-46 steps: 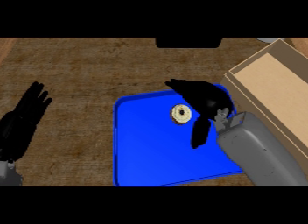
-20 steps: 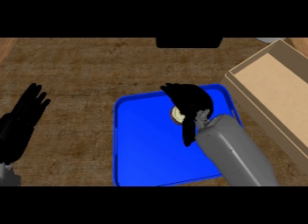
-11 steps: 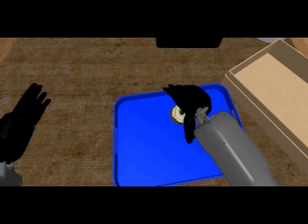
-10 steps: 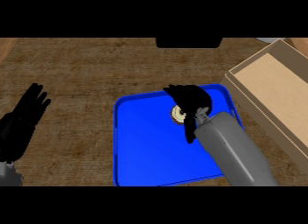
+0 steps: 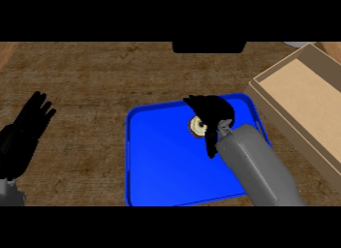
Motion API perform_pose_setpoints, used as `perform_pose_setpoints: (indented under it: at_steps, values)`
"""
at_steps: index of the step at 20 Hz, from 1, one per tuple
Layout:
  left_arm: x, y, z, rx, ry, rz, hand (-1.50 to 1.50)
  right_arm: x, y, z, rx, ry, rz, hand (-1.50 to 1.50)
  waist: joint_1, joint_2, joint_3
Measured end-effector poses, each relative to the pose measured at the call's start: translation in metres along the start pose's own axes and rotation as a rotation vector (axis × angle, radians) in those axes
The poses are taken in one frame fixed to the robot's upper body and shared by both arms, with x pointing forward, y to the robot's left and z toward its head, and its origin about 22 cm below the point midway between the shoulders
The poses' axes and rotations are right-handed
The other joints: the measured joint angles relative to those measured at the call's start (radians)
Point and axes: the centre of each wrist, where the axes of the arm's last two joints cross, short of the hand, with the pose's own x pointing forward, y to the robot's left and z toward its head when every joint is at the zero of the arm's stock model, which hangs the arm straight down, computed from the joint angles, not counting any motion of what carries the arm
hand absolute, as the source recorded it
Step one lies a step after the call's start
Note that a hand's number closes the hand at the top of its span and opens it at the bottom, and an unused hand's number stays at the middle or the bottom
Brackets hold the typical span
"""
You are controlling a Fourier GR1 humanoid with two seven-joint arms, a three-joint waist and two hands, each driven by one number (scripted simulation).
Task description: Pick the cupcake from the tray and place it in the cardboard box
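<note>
A blue tray (image 5: 166, 164) lies on the wooden counter in the middle of the head view. The cupcake (image 5: 197, 127), small and cream-coloured, sits in the tray's upper right part. My right hand (image 5: 212, 112) is over it, fingers stretched out past its top, hiding much of it. The open cardboard box (image 5: 309, 101) stands to the tray's right, running diagonally, its inside bare. My left hand (image 5: 26, 131) rests open at the left edge, fingers up.
A dark object (image 5: 209, 47) sits at the counter's far edge, top centre. A pale round item (image 5: 299, 44) peeks in at the top right, behind the box. Bare counter (image 5: 80, 87) lies between the left hand and the tray.
My right hand moved left from beside the cupcake to over it and its fingers stayed open. In the last half second it barely moves. The left hand stays still.
</note>
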Motion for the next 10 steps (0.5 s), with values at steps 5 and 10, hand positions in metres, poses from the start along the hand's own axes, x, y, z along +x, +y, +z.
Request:
perform_pose_setpoints:
  at_steps: [5, 10]
  values:
    - [-0.001, -0.004, 0.004, -0.006, 0.001, 0.008, 0.0, -0.014, 0.005, -0.008, -0.016, -0.018, 0.004, 1.5, 0.002, 0.0, 0.0]
    - [-0.001, 0.005, 0.007, -0.002, -0.002, 0.002, 0.0, -0.004, 0.008, -0.012, -0.061, -0.073, 0.013, 1.5, 0.002, 0.0, 0.0]
